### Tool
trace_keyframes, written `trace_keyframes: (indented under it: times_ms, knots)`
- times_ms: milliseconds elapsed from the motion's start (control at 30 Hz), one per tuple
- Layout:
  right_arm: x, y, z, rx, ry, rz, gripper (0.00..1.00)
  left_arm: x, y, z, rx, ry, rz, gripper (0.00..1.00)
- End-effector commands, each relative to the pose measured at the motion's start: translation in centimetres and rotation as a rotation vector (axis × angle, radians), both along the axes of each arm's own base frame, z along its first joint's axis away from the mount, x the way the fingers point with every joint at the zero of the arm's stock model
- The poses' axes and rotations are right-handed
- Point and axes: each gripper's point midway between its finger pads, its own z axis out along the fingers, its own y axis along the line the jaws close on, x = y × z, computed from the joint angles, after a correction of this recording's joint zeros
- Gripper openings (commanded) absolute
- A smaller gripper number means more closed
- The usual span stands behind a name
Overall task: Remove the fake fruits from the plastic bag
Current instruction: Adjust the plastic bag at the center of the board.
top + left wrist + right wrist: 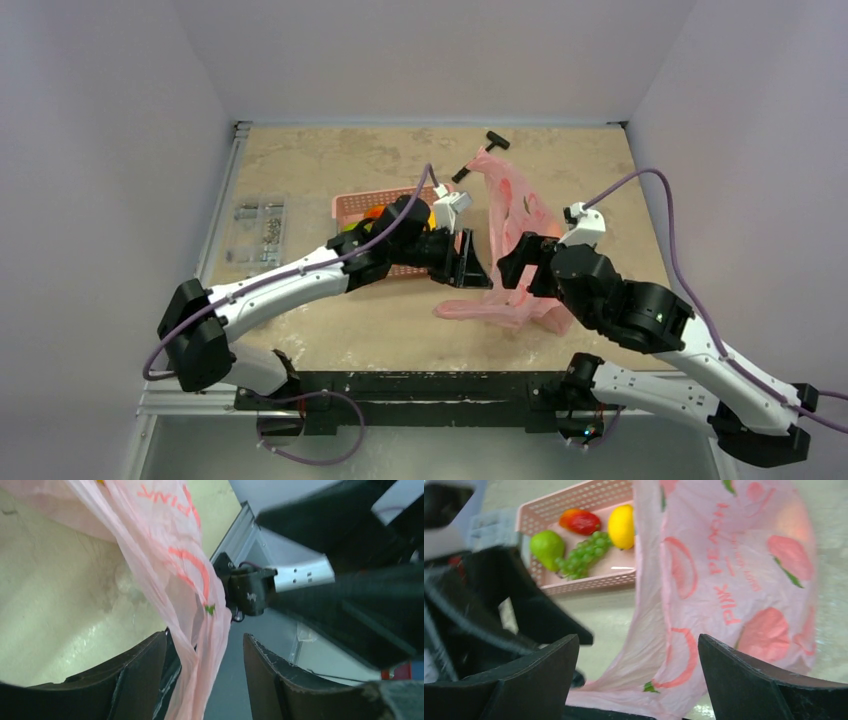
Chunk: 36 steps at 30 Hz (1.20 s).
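Observation:
The pink plastic bag (515,205) with peach prints stands crumpled right of centre, its lower end spread on the table. My left gripper (470,258) is open at the bag's left side, and a fold of the bag (175,565) hangs loose between its fingers (145,670). My right gripper (638,639) is open wide, facing the bag (724,580) from the near right, with film low between its tips. A red fruit (580,521) and a yellow oval fruit (621,526) lie in the pink basket (574,500). I cannot tell what the bag holds.
A green pear (546,547) and green grapes (584,552) share the basket (350,205), which the left arm partly covers. A black T-shaped piece (497,140) lies at the back behind the bag. A clear box (260,225) of small parts sits at the left edge.

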Motion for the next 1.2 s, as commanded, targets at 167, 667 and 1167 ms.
trace_keyframes:
  times_ms: [167,667,1167]
  knots:
    - [2.4,-2.9,-2.3,-0.201,0.079,-0.199,0.81,-3.3,2.1,-1.6,0.033,-0.031,0.054,0.47]
    - [4.7,-0.8,-7.7,-0.347,0.216,-0.057,0.72,-6.2,-0.2,-3.9,0.028,0.045,-0.010,0.31]
    - [6.9,-2.0,-9.7,-0.385,0.148,-0.202,0.20,-6.1,0.4,-3.3,0.023,0.011,0.008,0.43]
